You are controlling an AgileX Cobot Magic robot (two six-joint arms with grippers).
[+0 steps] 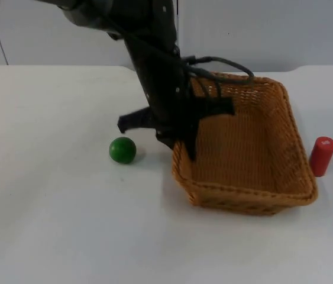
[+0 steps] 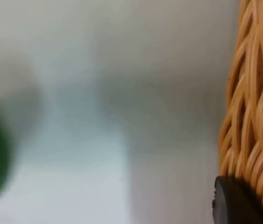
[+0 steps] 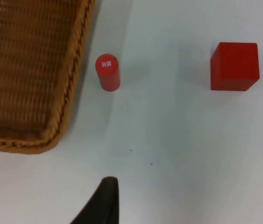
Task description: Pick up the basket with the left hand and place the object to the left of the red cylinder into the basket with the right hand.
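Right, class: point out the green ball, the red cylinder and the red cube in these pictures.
green ball (image 1: 122,149), top view, middle of its rounded surface.
red cylinder (image 3: 107,72), right wrist view, upper side just below its labelled flat end.
red cube (image 3: 234,66), right wrist view, middle of its upward face.

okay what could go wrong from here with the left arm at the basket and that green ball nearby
Two risks, both judgement calls. The left gripper sits at the near-left rim of the basket; gripping at one side only, the basket may tilt or slip when lifted. The green ball lies loose close beside that arm, so a sideways swing could knock it rolling. The red cylinder stands just off the basket's right wall and could topple.
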